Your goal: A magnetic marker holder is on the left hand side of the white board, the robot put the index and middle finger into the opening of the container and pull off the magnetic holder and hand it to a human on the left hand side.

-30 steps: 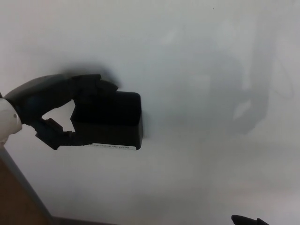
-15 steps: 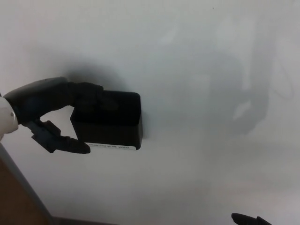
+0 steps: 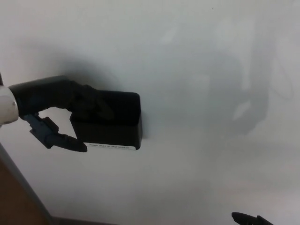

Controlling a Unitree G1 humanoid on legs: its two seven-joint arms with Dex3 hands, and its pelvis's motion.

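Note:
A black box-shaped magnetic marker holder (image 3: 115, 121) sticks to the whiteboard (image 3: 197, 70), with a white label strip along its lower edge. My left hand (image 3: 61, 105) comes in from the left. Its two fingers (image 3: 96, 105) lie over the holder's upper left part, in its opening. The thumb (image 3: 63, 139) points right, its tip at the holder's lower left corner. The holder's left end sits between fingers and thumb. Only a black tip of my right hand (image 3: 248, 219) shows at the bottom right edge.
The whiteboard fills nearly the whole view and carries faint grey reflections on its right side. A grey frame edge (image 3: 21, 187) and a brown surface (image 3: 9, 201) run along the bottom left corner.
My left fingers have slid further over the holder's opening, and the thumb has dropped off its underside to its lower left corner. The holder has stayed in place.

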